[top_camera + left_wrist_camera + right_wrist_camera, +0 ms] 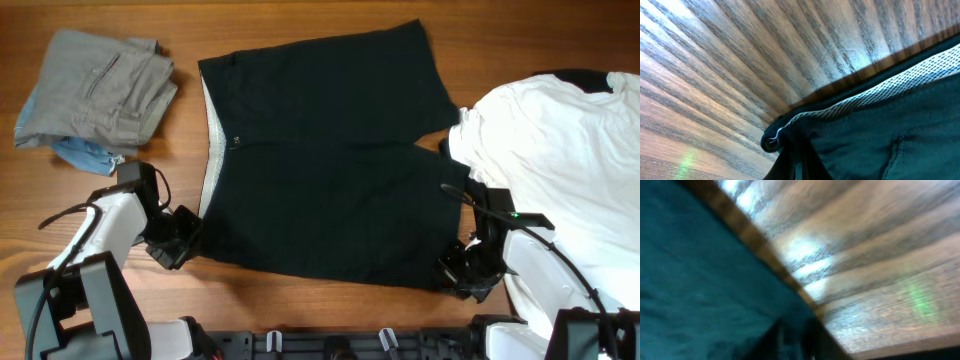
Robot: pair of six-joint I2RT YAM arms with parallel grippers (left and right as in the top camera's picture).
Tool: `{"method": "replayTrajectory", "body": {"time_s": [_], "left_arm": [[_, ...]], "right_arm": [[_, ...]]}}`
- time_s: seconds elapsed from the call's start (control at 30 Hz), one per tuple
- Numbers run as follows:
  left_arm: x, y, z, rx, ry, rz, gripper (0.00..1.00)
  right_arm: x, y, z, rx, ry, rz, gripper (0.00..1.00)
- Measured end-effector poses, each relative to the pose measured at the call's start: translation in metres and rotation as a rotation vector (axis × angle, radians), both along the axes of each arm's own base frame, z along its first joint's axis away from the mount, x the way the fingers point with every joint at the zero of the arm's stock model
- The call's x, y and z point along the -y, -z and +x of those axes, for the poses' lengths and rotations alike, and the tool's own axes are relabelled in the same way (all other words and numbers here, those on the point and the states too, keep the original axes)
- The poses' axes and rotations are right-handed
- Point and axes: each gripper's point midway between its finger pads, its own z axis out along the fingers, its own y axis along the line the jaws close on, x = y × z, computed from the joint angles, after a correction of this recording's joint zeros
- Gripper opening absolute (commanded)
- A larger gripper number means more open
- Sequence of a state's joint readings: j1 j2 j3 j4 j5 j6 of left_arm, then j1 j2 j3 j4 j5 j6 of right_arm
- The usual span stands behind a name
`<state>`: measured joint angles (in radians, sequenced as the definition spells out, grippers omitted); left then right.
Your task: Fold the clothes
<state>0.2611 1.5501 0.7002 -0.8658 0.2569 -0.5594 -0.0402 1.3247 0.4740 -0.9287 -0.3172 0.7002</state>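
Tabletop (300,20): wood. Black shorts (330,170) spread flat at centre, waistband at left, legs pointing right. White T-shirt (570,170) heaped at right, overlapping leg hems. Grey trousers (100,90) folded at far left, well apart from shorts.

Left arm low at near left, reaching right. Left tool (180,240) at near waistband corner (772,141), closed on curled fabric.

Right arm low at near right. Right tool (462,270) at near leg hem; wrist view blurred, cannot tell opening or grasp.
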Motion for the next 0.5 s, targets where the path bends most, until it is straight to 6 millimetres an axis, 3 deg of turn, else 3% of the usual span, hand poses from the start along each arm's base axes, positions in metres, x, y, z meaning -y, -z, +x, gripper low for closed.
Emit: {"method": "replayTrajectory", "body": {"time_s": [0.13,0.3,0.4,0.5], "left_arm": [[0.0,-0.001,-0.001,-0.003,0.009,-0.003,0.04],[0.001,-0.027,0.0,-0.004,0.029,-0.011,0.04],[-0.004,-0.076,0.018,0.123,0.037,0.027,0.04],[-0.006,-0.123,0.026,0.249,0.043,0.064,0.04]], "right_arm": [[-0.001,-0.009,-0.003,-0.025,-0.024,0.013,0.04],[0.001,-0.063,0.035,0.07,-0.072,0.013,0.04],[0.008,-0.131,0.077,0.277,-0.099,-0.031,0.04],[0.013,-0.175,0.089,0.369,-0.105,-0.069,0.04]]}}
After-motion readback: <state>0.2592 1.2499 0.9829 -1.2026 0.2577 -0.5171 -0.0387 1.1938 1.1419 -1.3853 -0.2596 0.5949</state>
